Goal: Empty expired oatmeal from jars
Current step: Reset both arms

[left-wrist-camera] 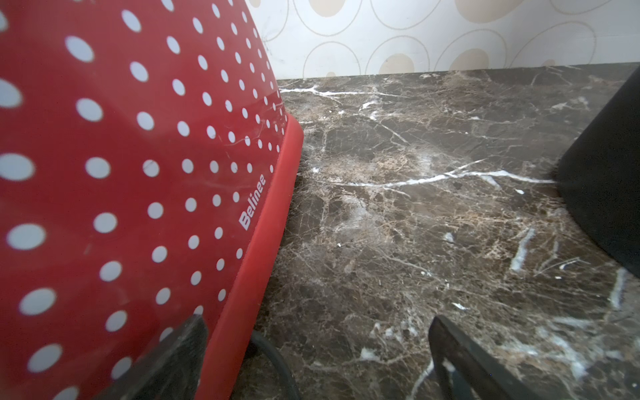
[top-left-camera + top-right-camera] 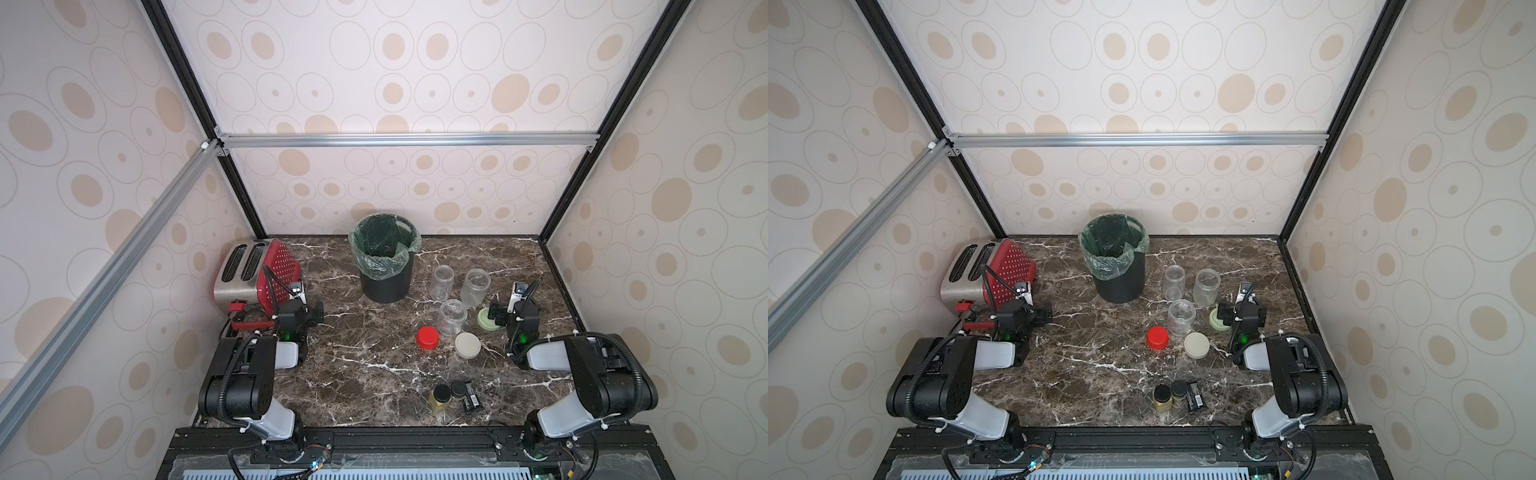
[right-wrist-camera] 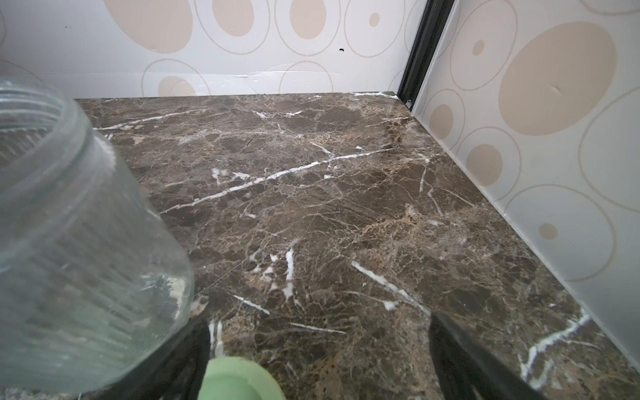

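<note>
Three clear jars (image 2: 441, 282) (image 2: 475, 287) (image 2: 452, 316) stand upright and lidless to the right of the bin, seen in both top views. They look empty. The oatmeal is out of view, apart from a pale dusty film on the nearest jar (image 3: 76, 242). The red lid (image 2: 428, 337), beige lid (image 2: 467, 345) and pale green lid (image 2: 488, 319) lie on the counter. My right gripper (image 2: 515, 307) (image 3: 320, 320) is open, low beside the green lid (image 3: 239, 381), holding nothing. My left gripper (image 2: 300, 305) (image 1: 317, 322) is open and empty next to the toaster.
A black bin (image 2: 384, 262) with a green liner stands at the back centre. A red dotted toaster (image 2: 253, 270) (image 1: 138, 173) sits at the back left. Two small black-capped bottles (image 2: 441, 399) and a black packet (image 2: 471, 397) lie near the front edge. Walls close three sides.
</note>
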### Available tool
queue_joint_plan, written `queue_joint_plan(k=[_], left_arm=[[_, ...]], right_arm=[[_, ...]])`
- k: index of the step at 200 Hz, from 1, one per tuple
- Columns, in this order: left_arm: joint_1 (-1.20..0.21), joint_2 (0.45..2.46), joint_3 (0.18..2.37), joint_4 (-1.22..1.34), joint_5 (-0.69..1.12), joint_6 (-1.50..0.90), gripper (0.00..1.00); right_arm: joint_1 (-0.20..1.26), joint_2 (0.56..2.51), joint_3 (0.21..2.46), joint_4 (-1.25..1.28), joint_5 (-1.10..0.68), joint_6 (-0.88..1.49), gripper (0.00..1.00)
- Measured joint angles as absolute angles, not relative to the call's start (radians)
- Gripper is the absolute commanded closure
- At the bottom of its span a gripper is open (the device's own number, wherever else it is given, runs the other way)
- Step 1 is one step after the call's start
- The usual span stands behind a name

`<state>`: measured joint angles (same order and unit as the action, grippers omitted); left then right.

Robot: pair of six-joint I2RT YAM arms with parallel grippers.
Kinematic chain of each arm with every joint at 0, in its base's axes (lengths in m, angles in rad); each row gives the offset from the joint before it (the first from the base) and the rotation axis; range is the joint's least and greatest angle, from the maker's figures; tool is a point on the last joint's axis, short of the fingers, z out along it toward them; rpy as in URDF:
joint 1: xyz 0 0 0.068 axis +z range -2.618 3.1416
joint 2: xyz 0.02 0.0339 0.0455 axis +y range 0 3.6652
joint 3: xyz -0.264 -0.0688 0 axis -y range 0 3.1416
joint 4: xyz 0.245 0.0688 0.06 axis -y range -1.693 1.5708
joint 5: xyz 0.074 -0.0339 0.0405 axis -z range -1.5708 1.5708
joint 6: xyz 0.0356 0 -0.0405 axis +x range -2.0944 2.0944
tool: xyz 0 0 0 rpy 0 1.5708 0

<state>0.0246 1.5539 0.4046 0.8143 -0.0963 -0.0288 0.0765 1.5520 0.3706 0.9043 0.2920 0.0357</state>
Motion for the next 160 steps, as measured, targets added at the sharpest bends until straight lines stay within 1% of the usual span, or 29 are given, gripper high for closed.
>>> queue_joint_plan(k=[160], left_arm=[[0.025, 1.554, 0.404, 0.814, -0.096, -0.029, 0.01]], right_arm=[[0.073, 1.559, 0.39, 0.902, 0.285, 0.036, 0.0]])
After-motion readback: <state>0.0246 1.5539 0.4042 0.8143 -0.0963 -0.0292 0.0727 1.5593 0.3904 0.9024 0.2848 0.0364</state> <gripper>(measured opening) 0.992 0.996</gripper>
